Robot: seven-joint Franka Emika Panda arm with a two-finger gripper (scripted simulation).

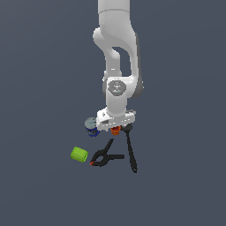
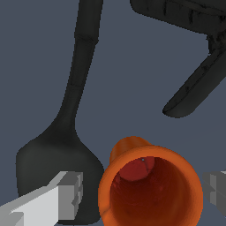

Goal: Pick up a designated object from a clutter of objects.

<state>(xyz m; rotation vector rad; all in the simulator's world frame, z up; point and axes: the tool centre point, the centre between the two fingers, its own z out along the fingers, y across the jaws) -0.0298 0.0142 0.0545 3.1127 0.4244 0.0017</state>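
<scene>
Orange cup [image 2: 150, 187] fills the lower centre of the wrist view, its wide rimmed mouth turned toward the camera and its narrower base receding behind, so the long axis runs almost straight along the line of sight with a slight tilt toward the upper left of the frame. The red-brown inner floor shows through the opening. One grey fingertip [image 2: 66, 194] sits at the lower left of that frame, close to the rim; the other pad shows only as a sliver at the right edge. The jaws stand spread with the cup between them, and neither pad clearly touches it.

In the exterior view the cup [image 1: 115, 130] is a small orange spot just below the gripper [image 1: 115, 128], near frame centre. A black spatula [image 1: 130, 150] lies just right of it, a black clamp [image 1: 104, 156] below, a blue can [image 1: 92, 127] to the left, and a lime-green block [image 1: 79, 154] at lower left.
</scene>
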